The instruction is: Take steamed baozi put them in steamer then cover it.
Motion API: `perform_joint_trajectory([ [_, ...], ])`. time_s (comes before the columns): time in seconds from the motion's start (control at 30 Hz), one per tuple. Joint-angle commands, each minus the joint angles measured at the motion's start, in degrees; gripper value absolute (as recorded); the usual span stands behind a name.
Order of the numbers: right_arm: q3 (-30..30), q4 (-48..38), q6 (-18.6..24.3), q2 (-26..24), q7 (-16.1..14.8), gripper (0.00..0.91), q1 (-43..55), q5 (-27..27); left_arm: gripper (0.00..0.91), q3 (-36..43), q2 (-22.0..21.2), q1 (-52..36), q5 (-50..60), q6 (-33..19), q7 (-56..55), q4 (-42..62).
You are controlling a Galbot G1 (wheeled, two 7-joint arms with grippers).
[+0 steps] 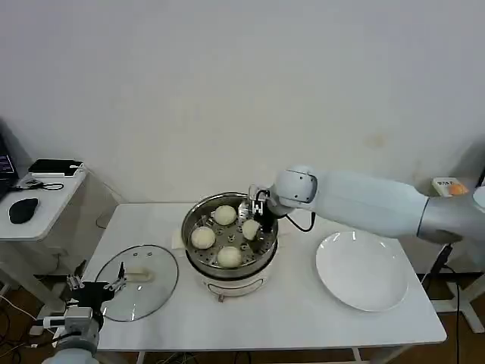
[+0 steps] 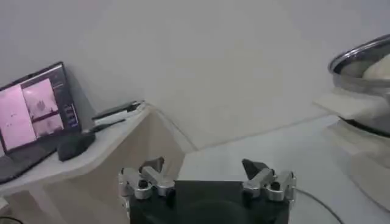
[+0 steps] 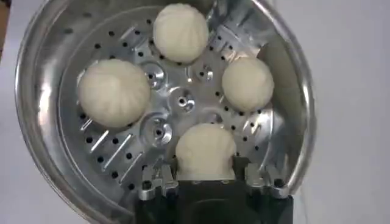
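four baozi in steamer, lid off

head view: steamer (image 1: 229, 244) sits mid counter (image 1: 288, 318), well back from the front edge. four steamed baozi (image 1: 229, 256) lie on its perforated tray. right gripper (image 1: 260, 220) is over the steamer's right rim, at the right-hand bun. glass lid (image 1: 139, 282) lies flat on the counter left of the steamer, near the left edge. white plate (image 1: 364, 268) sits on the right, bare. left gripper (image 1: 95, 288) is raised at the counter's front-left corner, beside the lid.

left wrist view: left gripper (image 2: 207, 178) has its fingers spread, holding nothing; open counter ahead, steamer rim (image 2: 359, 61) at the far side.

right wrist view: right gripper (image 3: 206, 178) has its fingers on either side of one bun; can't tell if it is clamped. three buns apart on the tray.
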Motion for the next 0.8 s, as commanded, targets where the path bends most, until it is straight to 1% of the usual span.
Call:
perform_joint_trajectory([
  [0.03, 0.4, -1.0, -0.5, 0.5, 0.6, 0.907, -1.4, -2.3, 0.907, 0.0, -0.1, 0.0, 0.0, -0.1, 0.0, 0.1],
  [0.13, 0.9, -0.9, -0.2, 0.0, 1.1, 0.907, -1.8, -3.4, 0.907, -0.1, -0.1, 0.1, 0.0, -0.1, 0.0, 0.1],
  [0.23, 2.9, 0.3, 0.2, -1.5, 2.3, 0.907, -2.1, -3.3, 0.907, -0.2, 0.0, 0.1, -0.1, -0.2, 0.0, 0.1],
  [0.33, 5.6, 2.8, 0.7, -3.9, 4.9, 0.907, -2.2, -2.9, 0.907, -0.1, 0.0, 0.1, 0.0, -0.2, 0.0, 0.1],
  [0.4, 7.0, 5.3, 0.9, -5.8, 6.1, 0.907, -2.1, -2.2, 0.907, 0.0, 0.1, 0.1, 0.0, -0.1, 0.0, 0.1],
  [0.43, 8.5, 8.3, 0.8, -7.9, 7.4, 0.907, -2.0, -1.1, 0.907, -0.1, 0.1, 0.1, 0.0, -0.1, 0.0, 0.1],
  [0.47, 8.8, 9.1, 0.8, -8.4, 7.7, 0.907, -2.0, -0.9, 0.907, -0.1, 0.1, 0.0, 0.0, -0.1, 0.0, 0.1],
  [0.53, 11.4, 14.7, 1.0, -11.9, 9.9, 0.907, -2.5, 0.0, 0.907, 0.0, 0.1, 0.0, 0.0, 0.0, 0.1, 0.2],
  [0.6, 12.9, 17.0, 1.2, -13.6, 11.4, 0.907, -3.3, 0.5, 0.907, 0.2, 0.0, -0.1, -0.1, 0.0, 0.1, 0.3],
  [0.63, 15.6, 19.4, 2.9, -15.8, 15.4, 0.907, -5.3, 0.6, 0.907, 0.2, 0.0, -0.2, -0.1, 0.0, 0.1, 0.3],
  [0.67, 15.9, 20.1, 3.1, -16.3, 15.9, 0.907, -5.6, 0.8, 0.907, 0.3, -0.1, -0.3, -0.2, 0.1, 0.1, 0.5],
  [0.7, 18.7, 21.8, 3.8, -17.9, 19.5, 0.907, -8.2, 0.7, 0.907, 0.4, -0.2, -0.4, -0.2, 0.1, 0.0, 0.6],
  [0.73, 21.8, 23.0, 6.0, -19.4, 22.1, 0.907, -11.9, -0.9, 0.907, 0.4, -0.3, -0.4, -0.2, 0.1, 0.0, 0.7],
  [0.77, 23.5, 23.6, 7.2, -20.1, 23.2, 0.907, -14.1, -1.6, 0.907, 0.5, -0.3, -0.5, -0.2, 0.1, 0.0, 0.7],
  [0.8, 26.0, 24.4, 8.1, -20.8, 25.2, 0.907, -17.9, -1.9, 0.907, 0.7, -0.3, -0.5, -0.2, 0.1, 0.0, 0.7],
])
